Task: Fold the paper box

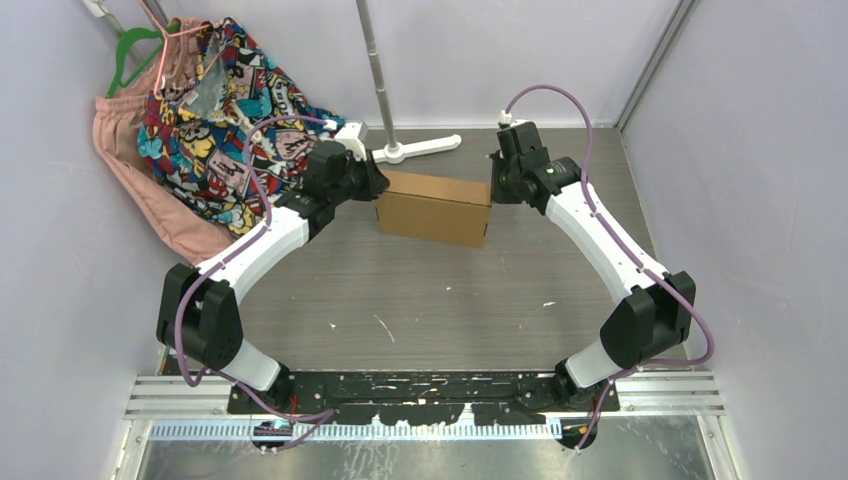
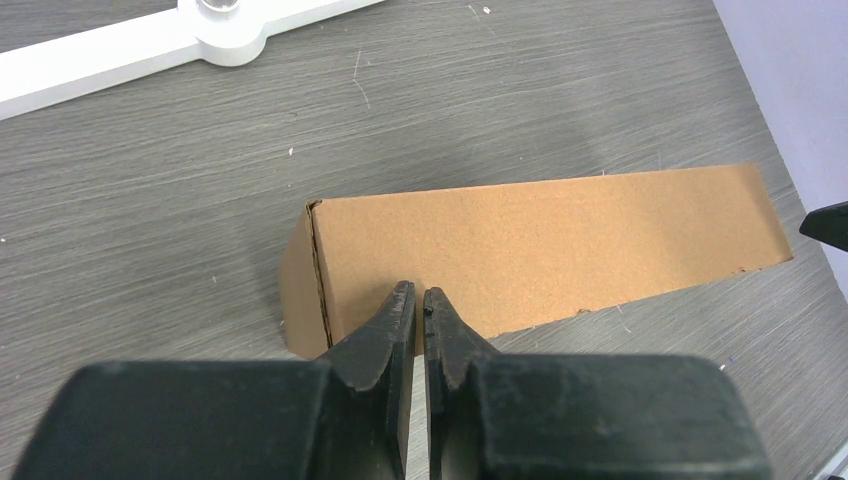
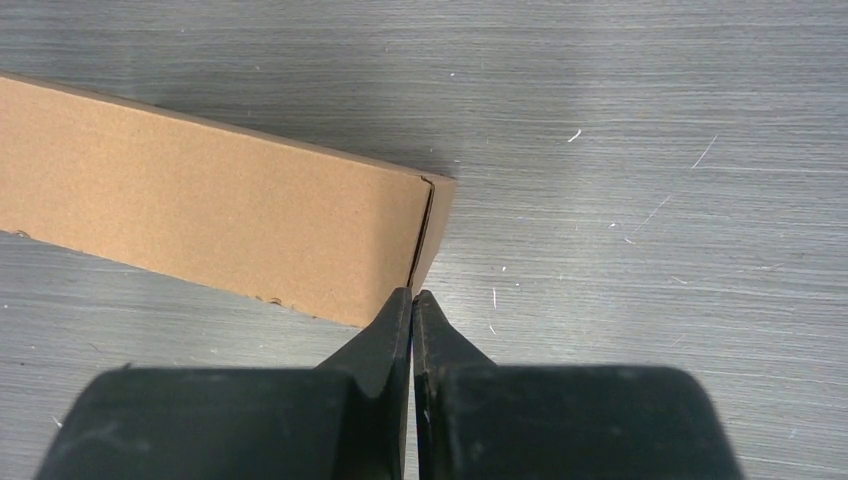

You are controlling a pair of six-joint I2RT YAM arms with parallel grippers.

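The folded paper box (image 1: 433, 207) stands upper centre on the desk (image 1: 450, 295). The left pincer (image 2: 419, 293) and right pincer (image 3: 411, 296), both pressed together, flank its ends.

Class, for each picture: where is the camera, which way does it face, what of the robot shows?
Top: high behind the robot, facing down on the table; left arm, right arm show.
Left wrist: faces down at the box's left end; shut left claw shows.
Right wrist: faces down at the box's right end; shut right claw shows.
Shared: the box.

Overhead view, wrist views share paper box (image 2: 540, 250)
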